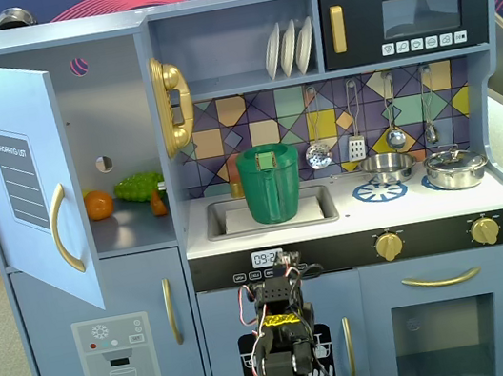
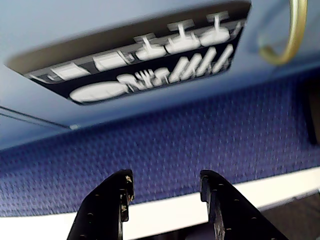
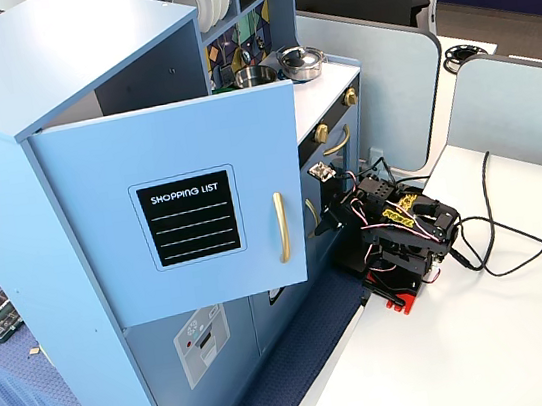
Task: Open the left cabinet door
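Fixed views | left cabinet door (image 3: pixel 182 215) swung open | handle (image 3: pixel 280 227) vertical

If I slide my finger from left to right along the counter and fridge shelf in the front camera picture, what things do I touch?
Orange → green bumpy veggie → green pitcher in the sink → silver bowl → silver pot with a lid.
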